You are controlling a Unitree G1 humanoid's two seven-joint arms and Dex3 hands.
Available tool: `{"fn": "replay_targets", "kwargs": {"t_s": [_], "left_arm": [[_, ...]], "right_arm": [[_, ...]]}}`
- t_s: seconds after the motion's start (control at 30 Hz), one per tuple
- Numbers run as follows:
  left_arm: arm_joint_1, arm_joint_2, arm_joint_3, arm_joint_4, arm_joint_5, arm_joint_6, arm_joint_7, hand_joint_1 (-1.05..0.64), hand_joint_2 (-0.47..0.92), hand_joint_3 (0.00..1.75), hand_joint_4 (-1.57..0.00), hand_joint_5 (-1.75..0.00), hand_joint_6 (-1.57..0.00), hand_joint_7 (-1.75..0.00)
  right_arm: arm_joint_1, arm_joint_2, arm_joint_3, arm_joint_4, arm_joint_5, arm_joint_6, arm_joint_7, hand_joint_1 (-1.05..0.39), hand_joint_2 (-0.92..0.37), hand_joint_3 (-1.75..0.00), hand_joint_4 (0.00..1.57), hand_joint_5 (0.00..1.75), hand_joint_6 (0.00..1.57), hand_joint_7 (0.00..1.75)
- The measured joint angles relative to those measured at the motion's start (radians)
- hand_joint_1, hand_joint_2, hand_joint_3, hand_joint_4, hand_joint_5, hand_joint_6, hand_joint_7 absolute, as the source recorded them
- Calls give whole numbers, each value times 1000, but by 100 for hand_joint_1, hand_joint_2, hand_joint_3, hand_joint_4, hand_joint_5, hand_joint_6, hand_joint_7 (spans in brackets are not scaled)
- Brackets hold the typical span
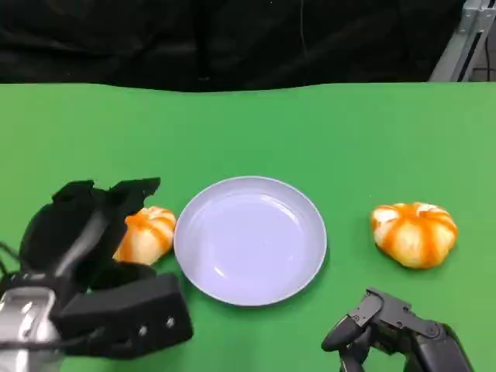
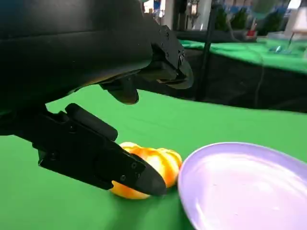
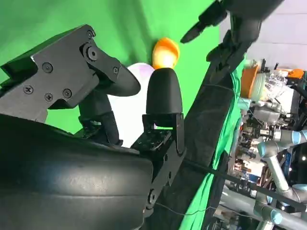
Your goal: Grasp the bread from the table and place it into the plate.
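Two round orange-and-white bread rolls lie on the green table. One roll (image 1: pixel 149 232) sits just left of the lavender plate (image 1: pixel 249 239), partly hidden by my left hand (image 1: pixel 81 232). That hand hovers over this roll (image 2: pixel 149 165) with its fingers (image 2: pixel 158 57) spread above it and its thumb (image 2: pixel 103 160) low in front, gripping nothing. The plate (image 2: pixel 244 187) holds nothing. The other roll (image 1: pixel 415 232) lies right of the plate. My right hand (image 1: pixel 387 329) hovers near the front edge, below that roll, fingers apart and holding nothing. The right wrist view looks past its fingers (image 3: pixel 163 93) to the plate (image 3: pixel 128 111) and the far roll (image 3: pixel 165 52).
The green table (image 1: pixel 310 132) ends at a black curtain at the back. A metal frame (image 1: pixel 465 39) stands at the back right. Other green tables and lab equipment (image 3: pixel 273 120) lie beyond.
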Motion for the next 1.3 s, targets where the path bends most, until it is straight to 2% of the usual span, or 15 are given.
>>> {"fn": "replay_targets", "kwargs": {"t_s": [0.17, 0.33, 0.53, 0.63, 0.67, 0.73, 0.77, 0.8, 0.83, 0.87, 0.97, 1.23, 1.3], "left_arm": [[-99, 10, -55, 129, 32, 66, -40, -54, 90, 1, -17, -71, -38, -5], [-212, 18, -130, 274, 71, 170, -129, -57, 91, 0, -40, -37, -42, -1], [-291, 17, -186, 378, 70, 227, -157, -57, 91, 0, -45, -27, -43, 0], [-314, 14, -202, 424, 59, 219, -151, -40, 92, 8, -78, -45, -72, -13], [-338, 13, -212, 486, 47, 197, -148, -35, 92, 7, -83, -62, -90, -19], [-377, 9, -230, 645, 11, 136, -111, -33, 92, 7, -83, -76, -101, -20], [-392, 7, -232, 693, -6, 105, -77, -32, 92, 7, -83, -77, -102, -20], [-411, 7, -233, 725, -17, 81, -55, -25, 92, 12, -84, -135, -86, -106], [-419, 9, -231, 740, -31, 55, -20, -22, 92, 14, -84, -154, -74, -139], [-413, 13, -228, 747, -46, 25, 35, -21, 92, 15, -82, -166, -64, -160], [-385, 20, -227, 748, -57, -40, 157, -20, 91, 16, -79, -174, -55, -173], [-379, 55, -234, 746, -35, -78, 308, -22, 84, 13, -86, -175, -56, -175], [-379, 59, -235, 737, -15, -65, 348, -24, 82, 12, -91, -175, -62, -175]], "right_arm": [[0, -4, -4, 1, 7, -3, 0, -10, -51, -111, 69, 163, 70, 129], [4, -5, -6, 3, 13, -8, 0, -11, -50, -110, 70, 162, 71, 128], [5, -5, -8, 5, 13, -9, 1, -11, -50, -110, 70, 161, 71, 127], [6, -5, -7, 5, 13, -10, 1, -10, -50, -110, 70, 161, 71, 127], [3, -5, -7, 6, 12, -11, 1, -10, -50, -110, 69, 161, 71, 127], [4, -4, -4, 6, 12, -11, 1, -10, -50, -111, 69, 161, 71, 127], [7, -3, -3, 7, 12, -11, 1, -10, -50, -111, 69, 161, 71, 127], [7, -2, -3, 7, 12, -11, 1, -12, -51, -109, 70, 162, 71, 126], [5, -2, -3, 7, 12, -12, 0, -13, -52, -108, 70, 162, 71, 126], [5, -3, -2, 7, 11, -16, 0, -13, -53, -106, 70, 162, 71, 126], [6, -4, -4, 7, 10, -19, -2, -13, -54, -105, 69, 162, 71, 126], [5, -4, -4, 8, 11, -19, -2, -14, -53, -105, 69, 161, 71, 127], [5, -4, -4, 11, 11, -19, -2, -14, -53, -105, 69, 162, 71, 127]]}}
